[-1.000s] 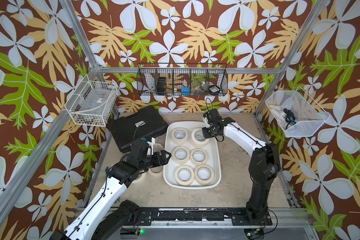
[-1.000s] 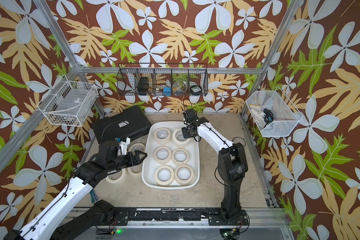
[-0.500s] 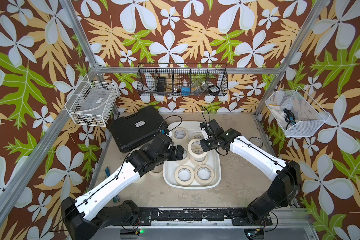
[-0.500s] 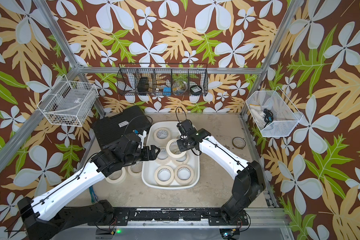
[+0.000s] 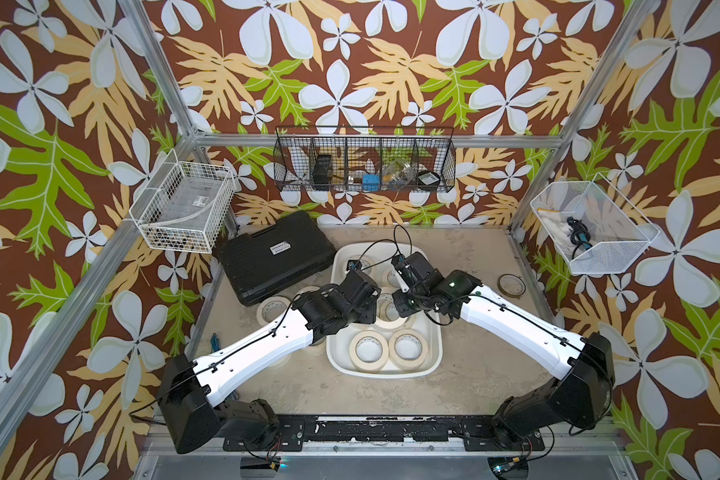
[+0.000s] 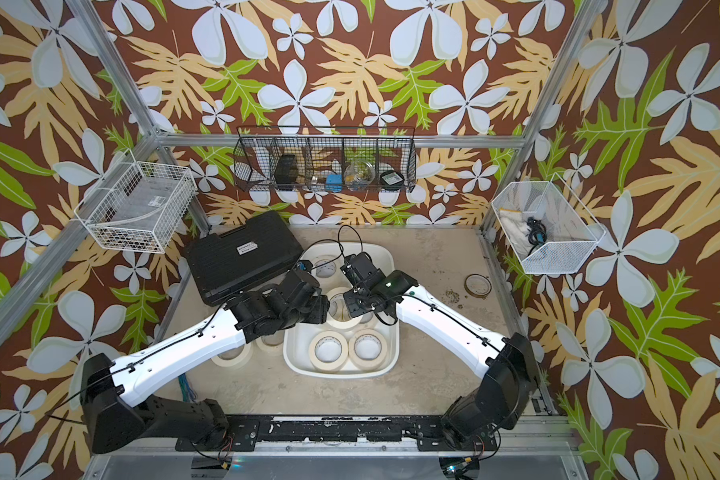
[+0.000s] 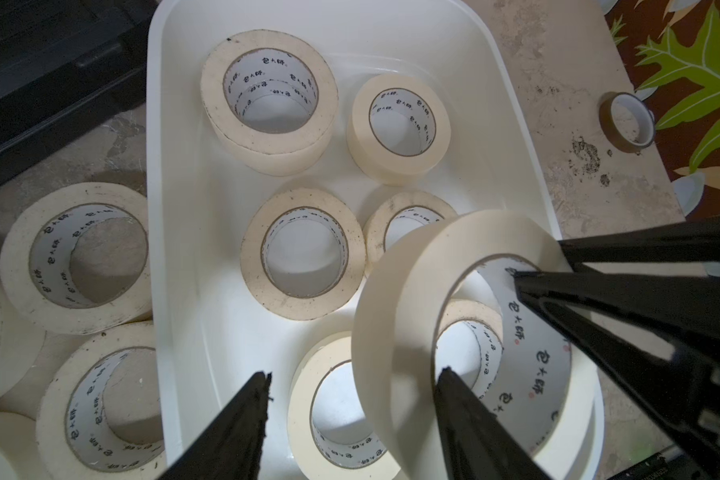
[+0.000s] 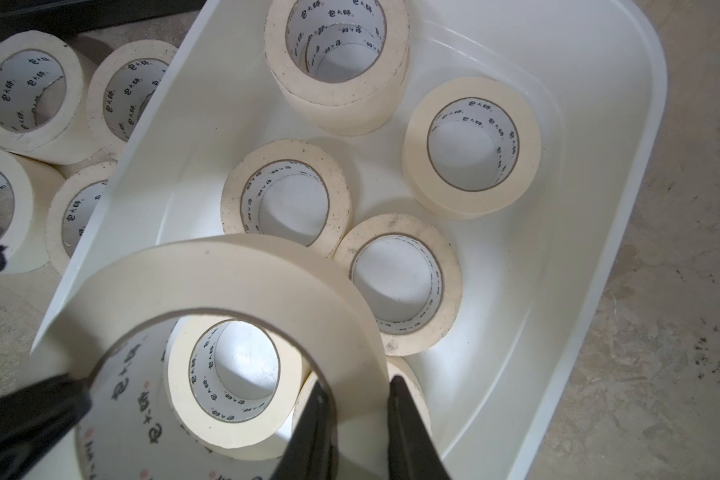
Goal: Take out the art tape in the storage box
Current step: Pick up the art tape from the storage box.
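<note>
The white storage box [image 5: 433,357] [image 7: 184,249] [image 8: 599,166] holds several cream art tape rolls [image 5: 368,351] [image 8: 287,195]. One roll [image 7: 395,316] [image 8: 225,278] [image 5: 391,322] hangs tilted above the box's middle. My right gripper [image 8: 358,384] is shut on this roll's wall, one finger inside the hole and one outside. My left gripper [image 7: 354,382] straddles the opposite side of the same wall. It is open: one finger [image 7: 445,390] is in the hole, and the other [image 7: 258,399] stands clear of the roll. In both top views the wrists hide the fingers.
More rolls [image 5: 273,309] [image 7: 75,266] [image 8: 26,91] lie on the table left of the box. A black hard case [image 5: 275,257] sits at the back left. A thin brownish ring [image 5: 511,286] [image 7: 626,120] lies right of the box. Wire baskets [image 5: 364,160] hang on the walls.
My right gripper lifted a roll from the box's far end and carried it over the middle. My left arm swung in from the left to that roll, its jaws narrowing.
</note>
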You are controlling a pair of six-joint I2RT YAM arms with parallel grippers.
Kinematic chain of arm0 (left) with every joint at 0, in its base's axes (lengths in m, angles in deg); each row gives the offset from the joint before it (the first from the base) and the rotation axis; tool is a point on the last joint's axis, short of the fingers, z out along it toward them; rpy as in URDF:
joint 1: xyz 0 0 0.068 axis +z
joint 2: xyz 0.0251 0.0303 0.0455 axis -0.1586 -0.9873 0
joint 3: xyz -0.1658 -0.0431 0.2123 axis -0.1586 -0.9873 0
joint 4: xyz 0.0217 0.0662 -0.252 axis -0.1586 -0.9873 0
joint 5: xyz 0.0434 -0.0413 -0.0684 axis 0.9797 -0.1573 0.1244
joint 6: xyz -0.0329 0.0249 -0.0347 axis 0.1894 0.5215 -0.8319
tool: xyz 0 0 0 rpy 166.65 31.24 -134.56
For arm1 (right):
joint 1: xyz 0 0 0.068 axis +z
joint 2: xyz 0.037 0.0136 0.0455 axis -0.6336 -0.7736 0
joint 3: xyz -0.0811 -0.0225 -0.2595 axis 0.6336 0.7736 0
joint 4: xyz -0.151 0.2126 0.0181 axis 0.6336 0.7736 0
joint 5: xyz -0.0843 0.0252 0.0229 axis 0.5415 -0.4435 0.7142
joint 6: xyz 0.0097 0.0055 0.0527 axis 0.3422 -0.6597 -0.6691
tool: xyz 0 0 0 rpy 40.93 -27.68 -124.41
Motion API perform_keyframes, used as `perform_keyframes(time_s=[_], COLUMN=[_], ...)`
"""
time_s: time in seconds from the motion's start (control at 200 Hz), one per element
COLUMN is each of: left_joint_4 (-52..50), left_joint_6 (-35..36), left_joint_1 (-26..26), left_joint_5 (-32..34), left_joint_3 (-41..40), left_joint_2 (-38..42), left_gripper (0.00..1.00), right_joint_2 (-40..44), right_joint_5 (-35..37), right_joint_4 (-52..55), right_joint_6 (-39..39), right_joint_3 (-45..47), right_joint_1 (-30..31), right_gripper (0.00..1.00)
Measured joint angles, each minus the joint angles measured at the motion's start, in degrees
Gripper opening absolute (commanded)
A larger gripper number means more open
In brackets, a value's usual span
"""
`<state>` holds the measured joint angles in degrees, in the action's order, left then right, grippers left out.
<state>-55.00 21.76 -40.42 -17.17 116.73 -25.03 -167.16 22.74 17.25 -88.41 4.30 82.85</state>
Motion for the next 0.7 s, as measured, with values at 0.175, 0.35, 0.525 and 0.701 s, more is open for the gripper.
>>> perform_keyframes(time_s=[0.175, 0.35, 0.525, 0.701], left_joint_4=[-0.02, 0.15, 1.55, 3.65], left_joint_6=[-0.02, -0.48, -0.92, -1.31], left_joint_1=[-1.25, -1.68, -1.75, -1.77], left_joint_5=[1.51, 1.92, 1.46, 0.63], left_joint_3=[0.59, 0.81, -0.52, -2.32], left_joint_2=[-2.36, -3.54, -2.71, -1.92], left_gripper=[0.6, 0.59, 0.58, 0.54], right_joint_2=[-0.07, -0.13, -0.11, -0.11], right_joint_5=[1.66, 2.14, 1.03, 1.66], right_joint_4=[1.2, 1.25, 0.76, 0.76], right_joint_6=[-1.05, -1.42, -1.49, -1.55], right_joint_3=[0.52, 0.98, 1.2, 1.31], right_joint_1=[0.61, 1.16, 1.42, 1.38], right_gripper=[0.07, 0.07, 0.07, 0.07])
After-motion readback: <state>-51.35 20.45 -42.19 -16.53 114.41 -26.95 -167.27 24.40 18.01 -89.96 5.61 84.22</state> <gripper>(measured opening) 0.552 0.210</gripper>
